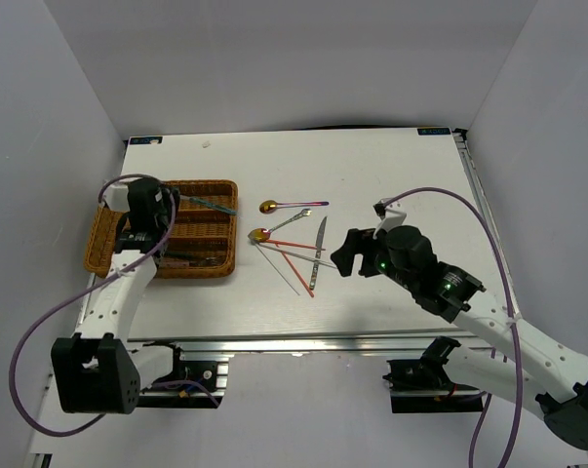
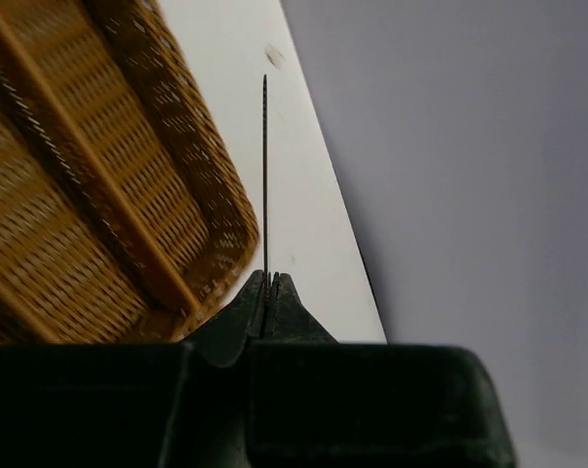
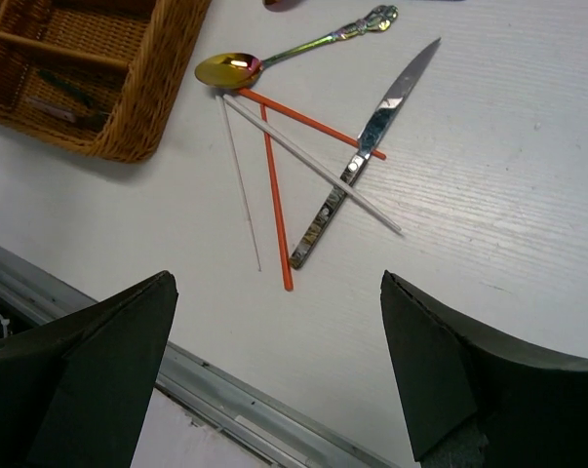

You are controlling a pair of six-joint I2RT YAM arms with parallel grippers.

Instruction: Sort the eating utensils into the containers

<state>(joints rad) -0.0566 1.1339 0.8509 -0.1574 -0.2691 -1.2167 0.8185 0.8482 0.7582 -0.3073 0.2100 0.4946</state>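
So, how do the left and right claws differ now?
The left claw is shut on a thin utensil; the right claw is open and empty. The left claw is by the wicker tray rim; the right claw points toward loose chopsticks. Both are dark.

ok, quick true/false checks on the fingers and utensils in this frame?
1. The left fingers are shut on a thin utensil. True.
2. The right fingers hold the knife. False: they are open and empty; the knife lies on the table.
3. The knife crosses a red chopstick. True.
4. All spoons are in the tray. False: two spoons lie on the table, outside the tray.
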